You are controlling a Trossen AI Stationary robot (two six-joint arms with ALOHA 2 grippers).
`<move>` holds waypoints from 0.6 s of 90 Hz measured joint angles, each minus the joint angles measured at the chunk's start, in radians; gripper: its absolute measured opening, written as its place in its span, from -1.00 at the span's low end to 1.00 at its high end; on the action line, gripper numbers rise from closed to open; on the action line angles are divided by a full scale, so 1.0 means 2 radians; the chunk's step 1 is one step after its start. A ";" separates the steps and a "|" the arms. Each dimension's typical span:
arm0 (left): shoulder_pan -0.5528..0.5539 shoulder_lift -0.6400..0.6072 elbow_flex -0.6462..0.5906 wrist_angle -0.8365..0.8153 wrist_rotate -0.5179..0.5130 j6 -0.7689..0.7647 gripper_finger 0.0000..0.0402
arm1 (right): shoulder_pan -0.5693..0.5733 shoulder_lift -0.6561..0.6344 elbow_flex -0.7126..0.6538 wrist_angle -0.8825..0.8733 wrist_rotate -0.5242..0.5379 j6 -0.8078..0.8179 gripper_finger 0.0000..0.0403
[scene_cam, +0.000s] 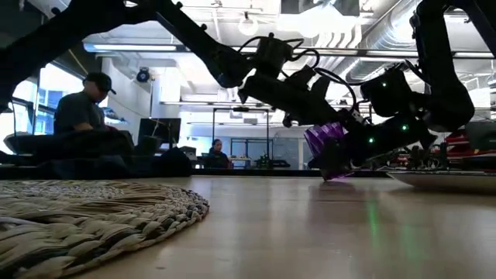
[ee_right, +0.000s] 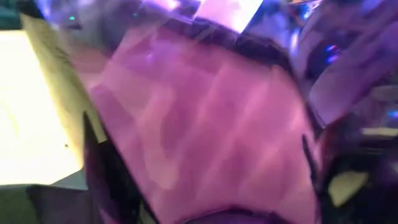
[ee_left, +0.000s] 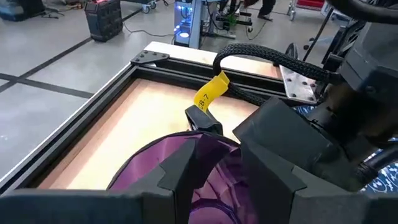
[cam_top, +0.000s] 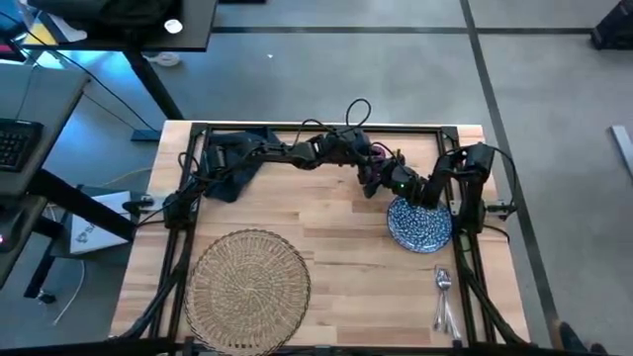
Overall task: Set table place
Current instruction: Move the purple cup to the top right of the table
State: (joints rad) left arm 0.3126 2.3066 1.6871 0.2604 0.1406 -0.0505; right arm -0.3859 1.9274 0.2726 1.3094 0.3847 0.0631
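Far left in the low view, a seated person (scene_cam: 81, 112) in the room beyond. Nearer, a round woven wicker mat (cam_top: 247, 277) — coarse and ridged — on the light butcher-block wood table (cam_top: 336, 247). At the back, a crumpled dark navy cloth napkin (cam_top: 229, 156). Toward the middle, left gripper (cam_top: 374, 170) clamped on a small ribbed purple cup (scene_cam: 325, 149) — tilted, base touching the wood. Right gripper (cam_top: 396, 184) against the same cup; grip unclear. Then a round blue-white speckled plate (cam_top: 420, 225), silver cutlery (cam_top: 444, 297) lengthwise toward the front edge.
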 joint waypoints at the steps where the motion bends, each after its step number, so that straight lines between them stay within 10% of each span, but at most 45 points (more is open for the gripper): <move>1: 0.000 0.000 0.000 0.000 0.000 0.000 -0.44 | 0.000 0.000 0.000 0.000 0.000 0.000 0.57; 54: -0.003 0.002 -0.002 -0.021 0.002 0.016 -0.44 | 0.001 -0.004 0.001 -0.020 -0.016 0.015 0.91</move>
State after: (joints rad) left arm 0.3066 2.3112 1.6836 0.2185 0.1450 -0.0183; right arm -0.3843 1.9195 0.2748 1.2699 0.3522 0.0928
